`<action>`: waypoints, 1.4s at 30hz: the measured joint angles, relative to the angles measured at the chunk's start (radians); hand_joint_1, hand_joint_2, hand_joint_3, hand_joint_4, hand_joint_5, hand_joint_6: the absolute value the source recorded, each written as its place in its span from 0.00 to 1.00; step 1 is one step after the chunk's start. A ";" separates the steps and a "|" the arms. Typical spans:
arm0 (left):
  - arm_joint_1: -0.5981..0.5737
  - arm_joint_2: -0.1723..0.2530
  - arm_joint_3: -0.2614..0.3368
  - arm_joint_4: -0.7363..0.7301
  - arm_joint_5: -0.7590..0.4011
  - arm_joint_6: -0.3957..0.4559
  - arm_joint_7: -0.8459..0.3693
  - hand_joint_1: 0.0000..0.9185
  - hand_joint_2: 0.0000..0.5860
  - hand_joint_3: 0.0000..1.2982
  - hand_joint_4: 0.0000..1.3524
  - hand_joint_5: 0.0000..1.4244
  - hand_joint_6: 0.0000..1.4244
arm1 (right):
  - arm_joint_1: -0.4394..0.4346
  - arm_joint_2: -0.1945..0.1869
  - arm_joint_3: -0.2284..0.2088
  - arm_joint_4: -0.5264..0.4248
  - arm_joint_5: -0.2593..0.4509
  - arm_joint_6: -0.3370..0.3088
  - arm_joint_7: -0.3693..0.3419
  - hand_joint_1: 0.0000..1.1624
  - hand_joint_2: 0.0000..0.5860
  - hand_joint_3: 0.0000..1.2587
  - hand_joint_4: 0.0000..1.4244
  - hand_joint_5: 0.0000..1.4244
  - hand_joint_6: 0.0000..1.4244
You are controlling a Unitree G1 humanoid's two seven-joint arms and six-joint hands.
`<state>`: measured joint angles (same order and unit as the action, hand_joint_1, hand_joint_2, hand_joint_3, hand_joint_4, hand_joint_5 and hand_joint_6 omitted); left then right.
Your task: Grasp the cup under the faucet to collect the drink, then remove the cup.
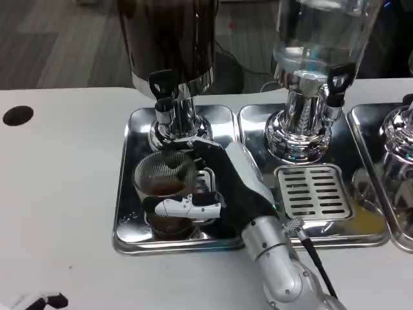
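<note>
The right hand (pixel 216 184) wraps its fingers around the clear ribbed cup (pixel 165 184), which stands on the left steel tray (pixel 129 174) under the black faucet (pixel 162 87) of the dark dispenser (pixel 171 39). Brown liquid sits in the cup. At the table's near left corner, the left hand (pixel 39 301) barely shows, and I cannot tell how its fingers lie.

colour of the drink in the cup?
Dark brown, seen in the head view inside the clear ribbed cup.

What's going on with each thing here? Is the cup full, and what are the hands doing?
Cup: upright under the dark dispenser's faucet, a little brown drink inside.
Right hand: holds the cup.
Left hand: at the bottom edge, too little showing to tell.
Dark dispenser: holds dark drink.
Clear dispenser: looks clear inside.
</note>
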<state>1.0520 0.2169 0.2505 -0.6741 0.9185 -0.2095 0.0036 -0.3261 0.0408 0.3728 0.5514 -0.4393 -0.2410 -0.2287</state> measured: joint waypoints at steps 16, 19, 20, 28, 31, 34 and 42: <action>-0.057 0.003 -0.045 0.001 0.036 0.032 -0.039 0.00 0.23 0.31 0.21 0.24 0.32 | 0.100 -0.087 -0.052 -0.203 0.027 0.000 0.062 0.67 0.18 0.38 0.36 0.40 0.18; -0.076 0.004 -0.060 0.001 0.039 0.041 -0.049 0.00 0.23 0.31 0.21 0.24 0.32 | 0.128 -0.103 -0.068 -0.265 0.044 -0.001 0.085 0.67 0.19 0.38 0.36 0.40 0.18; -0.083 0.004 -0.067 0.001 0.042 0.043 -0.054 0.00 0.23 0.31 0.21 0.24 0.32 | 0.139 -0.110 -0.075 -0.289 0.052 -0.001 0.094 0.67 0.19 0.38 0.36 0.40 0.18; -0.132 0.004 -0.115 0.001 0.074 0.076 -0.085 0.00 0.23 0.31 0.21 0.24 0.33 | 0.258 -0.185 -0.126 -0.454 0.105 -0.015 0.172 0.67 0.18 0.38 0.36 0.40 0.18; -0.151 0.004 -0.126 0.001 0.078 0.090 -0.090 0.00 0.23 0.31 0.21 0.24 0.33 | 0.322 -0.219 -0.141 -0.514 0.127 -0.042 0.203 0.67 0.18 0.39 0.36 0.40 0.18; -0.162 0.005 -0.144 0.001 0.081 0.099 -0.090 0.00 0.23 0.31 0.21 0.24 0.33 | 0.378 -0.243 -0.157 -0.543 0.143 -0.072 0.223 0.67 0.17 0.39 0.36 0.40 0.18; -0.192 0.007 -0.173 0.017 0.110 0.129 -0.091 0.00 0.23 0.31 0.21 0.24 0.34 | 0.513 -0.296 -0.203 -0.579 0.163 -0.177 0.254 0.67 0.17 0.39 0.36 0.40 0.18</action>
<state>0.8600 0.2242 0.0775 -0.6572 1.0288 -0.0805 -0.0871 0.1867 -0.2556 0.1702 -0.0281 -0.2761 -0.4183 0.0248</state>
